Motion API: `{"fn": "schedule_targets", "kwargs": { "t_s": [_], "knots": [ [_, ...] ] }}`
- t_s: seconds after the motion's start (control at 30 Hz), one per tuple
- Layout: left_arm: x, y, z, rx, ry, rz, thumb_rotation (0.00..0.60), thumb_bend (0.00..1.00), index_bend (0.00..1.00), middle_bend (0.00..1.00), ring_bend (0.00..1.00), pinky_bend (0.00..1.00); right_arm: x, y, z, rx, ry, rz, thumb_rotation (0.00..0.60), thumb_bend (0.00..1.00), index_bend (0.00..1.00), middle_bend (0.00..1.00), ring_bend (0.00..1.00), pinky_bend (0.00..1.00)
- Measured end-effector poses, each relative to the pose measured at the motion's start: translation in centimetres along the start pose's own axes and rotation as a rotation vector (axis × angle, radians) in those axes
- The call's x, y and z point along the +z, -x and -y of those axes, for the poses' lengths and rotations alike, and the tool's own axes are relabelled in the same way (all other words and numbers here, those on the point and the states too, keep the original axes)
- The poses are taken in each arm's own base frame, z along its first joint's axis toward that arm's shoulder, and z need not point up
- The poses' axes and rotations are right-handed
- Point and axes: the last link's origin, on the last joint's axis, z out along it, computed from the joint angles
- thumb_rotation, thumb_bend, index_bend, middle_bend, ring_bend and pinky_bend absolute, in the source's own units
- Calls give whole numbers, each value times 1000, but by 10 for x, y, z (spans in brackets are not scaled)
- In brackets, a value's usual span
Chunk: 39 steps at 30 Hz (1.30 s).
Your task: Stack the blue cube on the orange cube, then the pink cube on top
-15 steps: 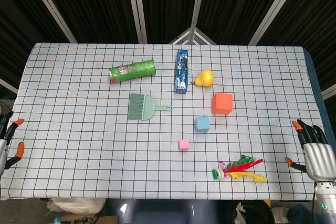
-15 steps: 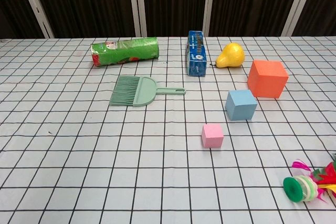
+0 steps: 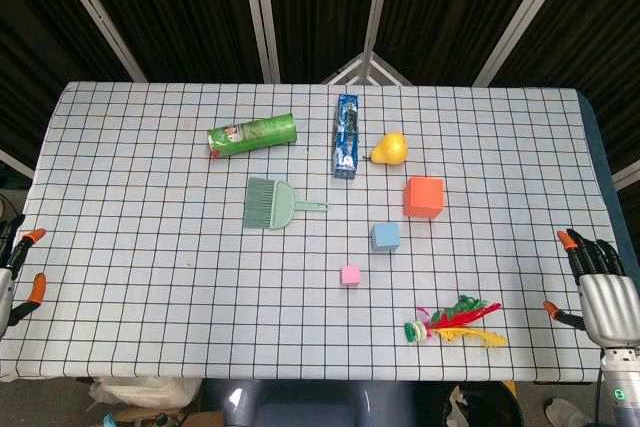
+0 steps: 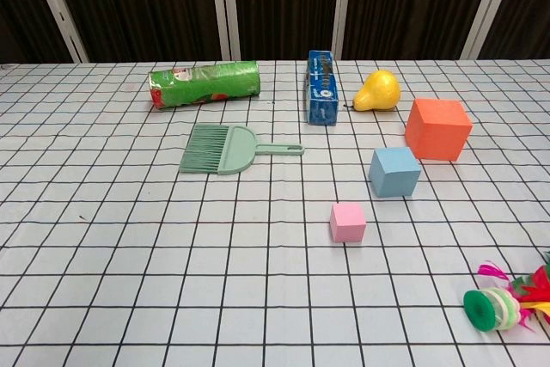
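Note:
The orange cube stands right of the table's middle. Just in front of it and slightly left sits the smaller blue cube. The small pink cube lies nearer still, to the left of the blue one. All three rest apart on the checked cloth. My right hand hangs at the table's right front corner, fingers apart, holding nothing. My left hand shows only partly at the left edge, fingers spread and empty. Neither hand appears in the chest view.
A green cylinder, a blue box and a yellow pear lie behind the cubes. A green dustpan brush sits to their left. A feathered shuttlecock lies front right, between the pink cube and my right hand.
My left hand has slipped slightly lower and further out at the left edge. The cubes and the right hand have not moved.

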Motion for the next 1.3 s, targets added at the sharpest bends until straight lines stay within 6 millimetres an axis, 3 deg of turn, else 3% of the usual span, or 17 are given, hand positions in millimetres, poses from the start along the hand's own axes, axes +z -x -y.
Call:
{"fn": "schedule_targets", "kwargs": {
  "t_s": [0.5,0.6,0.7,0.77,0.87,0.93,1.1,1.3],
  "knots": [
    [-1,4,-4,21,-4,15,600,536,170,11,0,0,3,5,2,4,-21,28,600,152,25,98,148,95],
    [-2,4,-5,19,1,13,600,536,170,11,0,0,5,5,4,7,-29,20,600,153,58,119,229,113],
    [-3,3,-4,13,0,19,600,536,170,12,0,0,9,3,9,8,-52,-11,600,152,150,350,472,358],
    [-3,4,-3,15,-6,21,600,536,170,12,0,0,16,1,15,22,-79,-36,600,152,228,625,669,562],
    [-1,4,-3,12,-7,25,600,536,170,12,0,0,28,-3,28,79,-124,-70,600,152,287,878,835,682],
    [0,4,-3,13,-8,26,600,537,170,11,0,0,40,-8,41,136,-168,-83,600,151,294,963,894,736],
    [0,5,-3,18,-6,34,600,536,170,11,0,0,57,-10,66,153,-226,-42,600,152,295,1000,962,812],
    [0,3,-1,13,-11,28,600,536,170,11,0,0,69,0,108,90,-279,148,600,151,295,1000,976,826]
  ]
}}
